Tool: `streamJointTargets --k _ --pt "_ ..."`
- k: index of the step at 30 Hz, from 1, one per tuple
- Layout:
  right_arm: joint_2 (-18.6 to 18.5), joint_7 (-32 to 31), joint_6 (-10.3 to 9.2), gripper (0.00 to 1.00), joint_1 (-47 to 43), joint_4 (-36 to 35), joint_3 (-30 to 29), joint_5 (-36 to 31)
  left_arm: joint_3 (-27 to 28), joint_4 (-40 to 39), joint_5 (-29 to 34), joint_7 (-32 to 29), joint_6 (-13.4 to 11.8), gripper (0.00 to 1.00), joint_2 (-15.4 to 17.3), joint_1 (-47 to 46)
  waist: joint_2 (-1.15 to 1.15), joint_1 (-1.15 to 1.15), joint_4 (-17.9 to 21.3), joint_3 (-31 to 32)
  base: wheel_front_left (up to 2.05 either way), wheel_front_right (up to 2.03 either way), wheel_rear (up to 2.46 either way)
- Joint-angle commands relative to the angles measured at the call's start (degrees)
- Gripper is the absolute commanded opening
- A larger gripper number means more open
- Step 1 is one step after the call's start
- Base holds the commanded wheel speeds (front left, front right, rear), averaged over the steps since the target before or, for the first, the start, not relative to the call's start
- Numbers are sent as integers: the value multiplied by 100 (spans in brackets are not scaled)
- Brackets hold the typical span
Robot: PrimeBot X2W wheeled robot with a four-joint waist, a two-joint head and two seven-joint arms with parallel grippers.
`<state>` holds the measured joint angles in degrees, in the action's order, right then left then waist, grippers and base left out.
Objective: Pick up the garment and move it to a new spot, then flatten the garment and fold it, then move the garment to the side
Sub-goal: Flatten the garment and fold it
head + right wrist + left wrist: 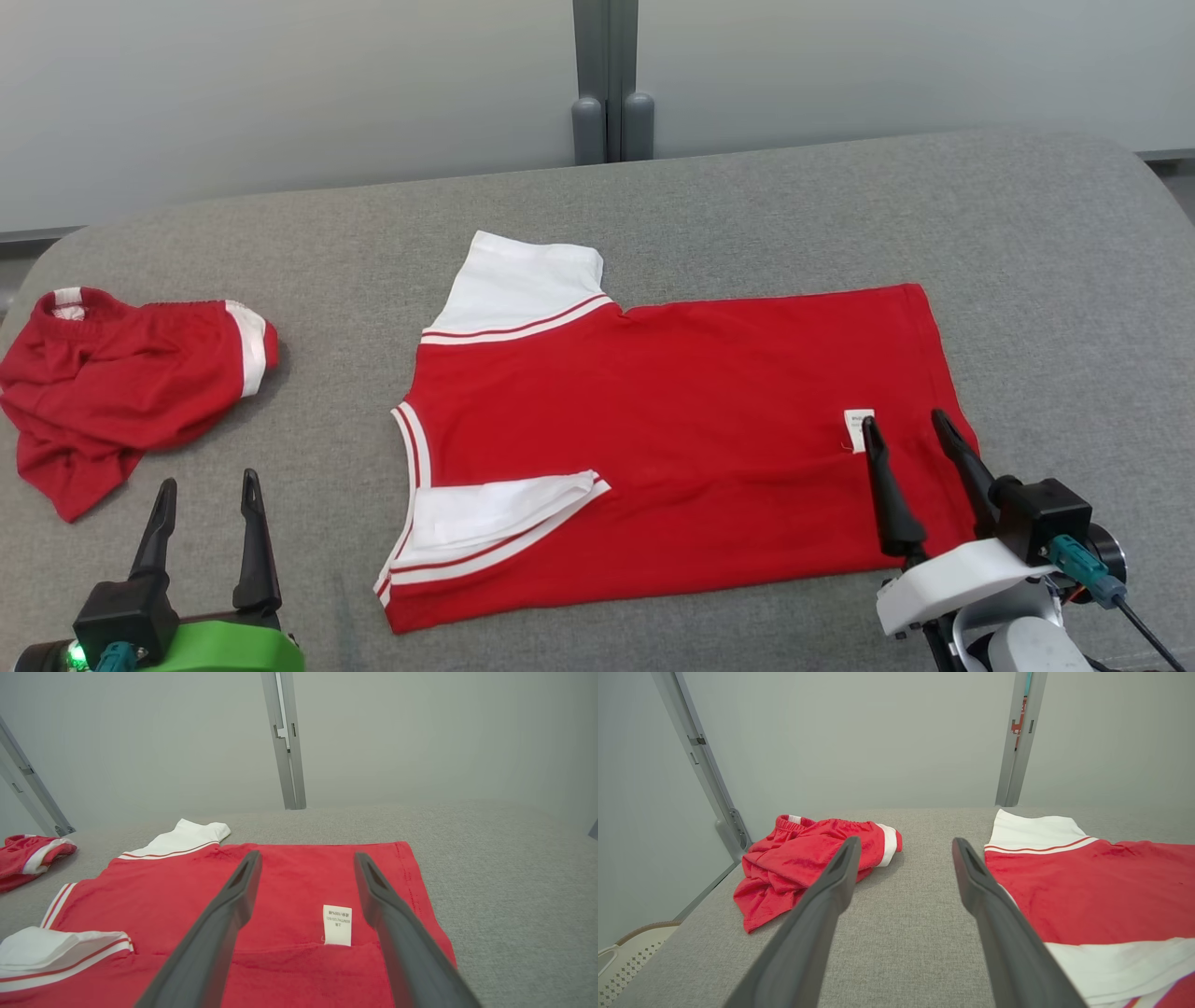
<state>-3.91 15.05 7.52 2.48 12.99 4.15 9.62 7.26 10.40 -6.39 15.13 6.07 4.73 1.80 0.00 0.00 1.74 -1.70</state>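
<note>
The red shirt [672, 439] lies flat at the middle of the grey table [1027, 233], collar toward 9 o'clock, near sleeve [495, 513] tucked over the body. The right fingers [882, 481] stand spread and empty over the hem at 4 o'clock, beside the care label [858, 429]. The left fingers [254, 541], also spread and empty, are off the cloth at 7 o'clock. Likely trouble: a one-sided pinch catching only the top layer, dragging the shirt askew and spilling that sleeve, or snagging the crumpled red shorts [121, 383] at 9 o'clock
</note>
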Motion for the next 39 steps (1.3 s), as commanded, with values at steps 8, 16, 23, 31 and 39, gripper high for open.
streamJointTargets --k 8,16,23,31,39 --pt "9 17 -6 100 -35 69 -15 -48 47 -2 65 -1 37 100 -26 63 0 0 -6 -4 0 0 0" --pt "-118 17 -6 100 233 175 -65 -56 8 119 45 0 95 100 102 -265 0 0 15 -101 0 0 0" --pt "-538 -29 -6 100 1160 577 -72 -82 -358 509 -34 0 137 100 682 -1495 0 0 119 -481 0 0 0" --pt "-778 -361 -6 100 2635 1182 83 -4 -1452 1170 -946 -404 136 100 1590 -3516 0 0 421 -1290 0 0 0" --pt "-795 -366 -6 100 3531 1564 338 129 -2624 1712 -1821 -857 137 100 2329 -5231 0 0 748 -2089 0 0 0"
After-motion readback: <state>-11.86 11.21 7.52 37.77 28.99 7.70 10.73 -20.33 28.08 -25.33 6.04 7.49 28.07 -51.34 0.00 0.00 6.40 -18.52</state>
